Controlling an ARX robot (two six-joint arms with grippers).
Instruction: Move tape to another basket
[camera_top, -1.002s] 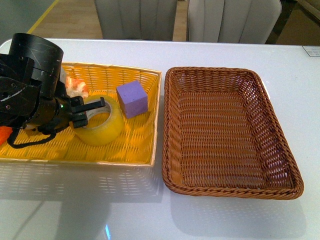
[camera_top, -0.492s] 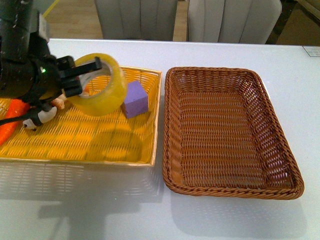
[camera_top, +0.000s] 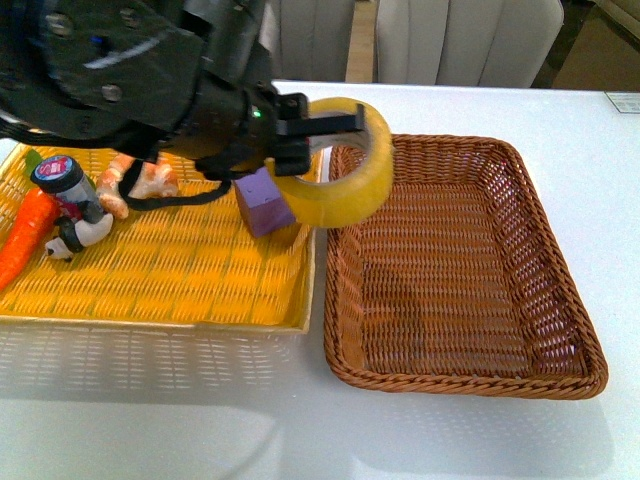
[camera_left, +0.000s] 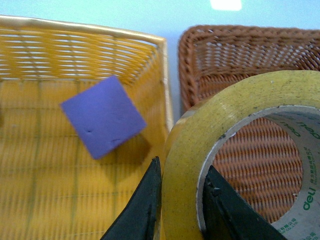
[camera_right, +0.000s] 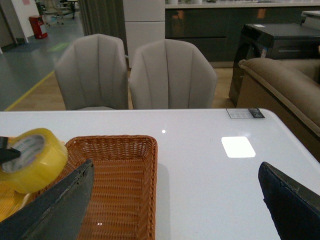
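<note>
The left pincer (camera_left: 182, 167) is clenched on the tape (camera_top: 345, 185), 1 finger on the outer face of the roll and 1 inside the white core, pinching the wall of the ring between them. The roll is up in the air, tilted, right over the line where the yellow basket (camera_top: 180, 270) meets the brown wicker basket (camera_top: 465, 385). From the left wrist view, brown weave shows through the hole of the ring, so part of the roll is already above the target's left wall, while the purple cube (camera_top: 262, 205) sits below and behind in the yellow basket, apart from the roll. So the pick-up looks done and the carry is roughly at its halfway mark. Left to do, by my reading: travel further right until the roll is well over the brown basket's floor, come down, let go, pull clear. The brown basket has nothing in it, so there is plenty of room to land. Over on the other side, the right pincer (camera_right: 175, 167) hangs above the desk (camera_top: 450, 440) with its 2 fingers spread wide and nothing between them, taking no part.
</note>
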